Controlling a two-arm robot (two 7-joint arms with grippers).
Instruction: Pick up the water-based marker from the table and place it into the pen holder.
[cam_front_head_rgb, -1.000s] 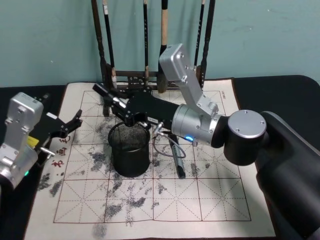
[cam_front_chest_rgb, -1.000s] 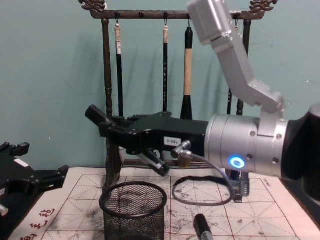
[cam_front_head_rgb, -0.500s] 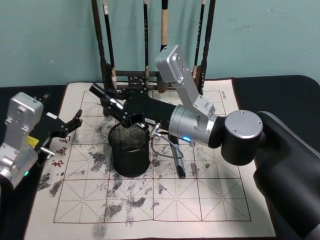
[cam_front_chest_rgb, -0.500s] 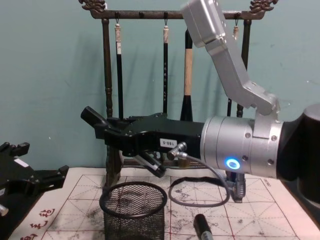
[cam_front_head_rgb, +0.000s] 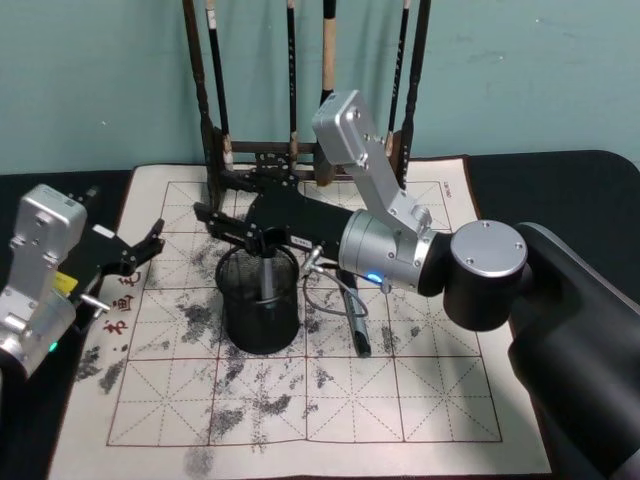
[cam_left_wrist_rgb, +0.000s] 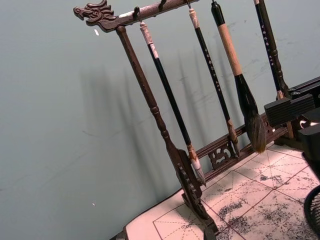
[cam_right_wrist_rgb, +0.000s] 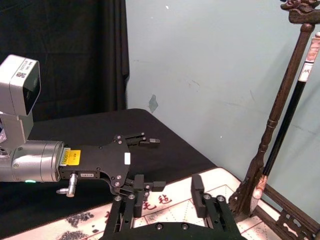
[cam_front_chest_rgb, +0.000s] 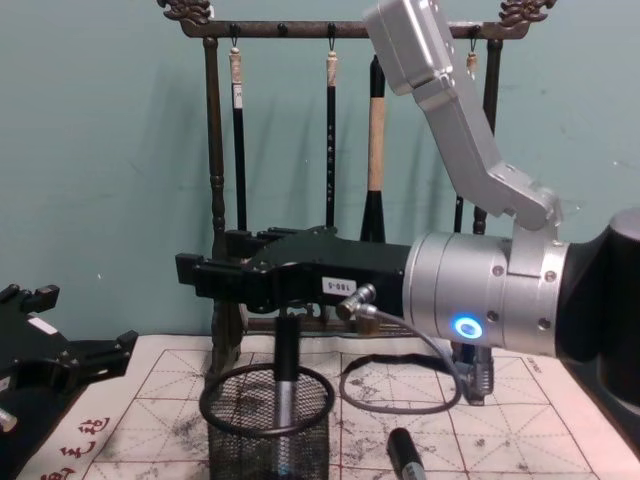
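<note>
The black wire-mesh pen holder (cam_front_head_rgb: 258, 312) (cam_front_chest_rgb: 222, 436) stands on the ink-stained practice mat (cam_front_head_rgb: 300, 400). A dark water-based marker (cam_front_head_rgb: 270, 278) (cam_front_chest_rgb: 287, 362) stands upright inside it, its top poking above the rim. My right gripper (cam_front_head_rgb: 216, 222) (cam_front_chest_rgb: 200, 275) (cam_right_wrist_rgb: 162, 197) hovers level just above the holder, open, with nothing between its fingers. A second dark marker (cam_front_head_rgb: 354, 320) (cam_front_chest_rgb: 405, 455) lies on the mat to the right of the holder. My left gripper (cam_front_head_rgb: 143, 248) (cam_right_wrist_rgb: 152, 163) rests open at the mat's left edge, well away from the holder.
A tall carved wooden brush rack (cam_front_head_rgb: 215, 120) (cam_front_chest_rgb: 213, 150) (cam_left_wrist_rgb: 160, 125) with several hanging brushes stands at the back of the mat, close behind my right gripper. A grey cable loop (cam_front_chest_rgb: 395, 385) hangs from the right wrist. Black cloth (cam_front_head_rgb: 540, 180) covers the table around the mat.
The marker, held slanted in my right gripper before, has dropped and now stands upright in the pen holder. The right gripper has opened and levelled. My left arm has stayed still.
</note>
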